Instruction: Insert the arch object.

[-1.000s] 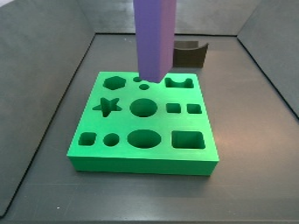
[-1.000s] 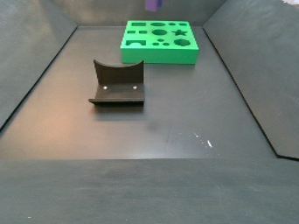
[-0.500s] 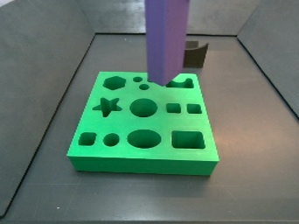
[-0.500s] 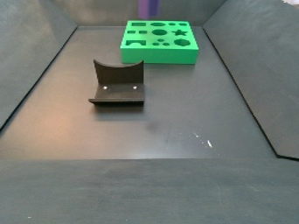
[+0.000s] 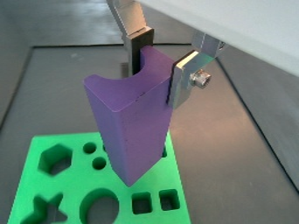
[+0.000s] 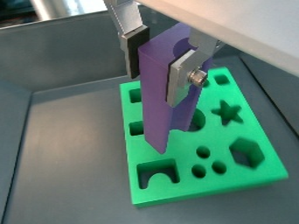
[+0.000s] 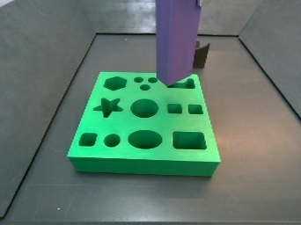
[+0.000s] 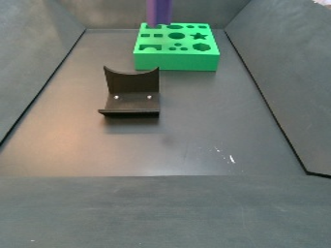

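Shifted sideways, gripper (image 5: 162, 63) clamps arch object (image 5: 131, 118)

You have one gripper (image 5: 162, 74) in both wrist views, sitting above the board, with two silver fingers (image 5: 184, 77) closed on the one arch object (image 5: 128, 122), a single purple prism. There is one green board (image 7: 141, 163) on the floor. In a side view you can count thirteen cutouts in its top: one hexagon, three small round holes, one arch slot partly hidden by the purple piece, one star, one medium circle, two small squares, and four shapes along the near row. There is one fixture (image 8: 130, 94).
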Controlling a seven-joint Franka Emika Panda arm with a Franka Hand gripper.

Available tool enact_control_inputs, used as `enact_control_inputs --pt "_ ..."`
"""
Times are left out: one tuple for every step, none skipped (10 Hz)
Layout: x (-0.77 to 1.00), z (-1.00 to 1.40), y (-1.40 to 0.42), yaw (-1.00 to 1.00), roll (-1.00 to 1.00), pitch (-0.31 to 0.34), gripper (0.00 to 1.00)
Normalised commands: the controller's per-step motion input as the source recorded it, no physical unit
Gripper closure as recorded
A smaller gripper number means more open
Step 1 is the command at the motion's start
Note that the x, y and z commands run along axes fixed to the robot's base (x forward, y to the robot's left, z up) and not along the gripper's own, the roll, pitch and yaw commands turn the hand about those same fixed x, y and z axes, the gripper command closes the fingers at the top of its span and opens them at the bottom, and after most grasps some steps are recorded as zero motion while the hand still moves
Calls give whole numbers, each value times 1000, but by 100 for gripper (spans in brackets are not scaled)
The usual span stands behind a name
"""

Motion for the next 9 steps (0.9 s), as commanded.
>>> enact_control_inputs --pt "191 -146 60 -909 93 -33 100" --pt "160 -146 49 -934 83 -33 100" --pt "146 -143 43 -943 79 -30 100" --pt "143 -146 40 -937 81 -27 100" --pt "143 -149 43 -931 84 -26 100" --pt "151 -163 43 -920 90 -23 100" --pt "286 -340 0 -806 23 0 100" --pt "357 -420 0 -631 14 0 100" --pt "220 -383 0 -463 33 6 100"
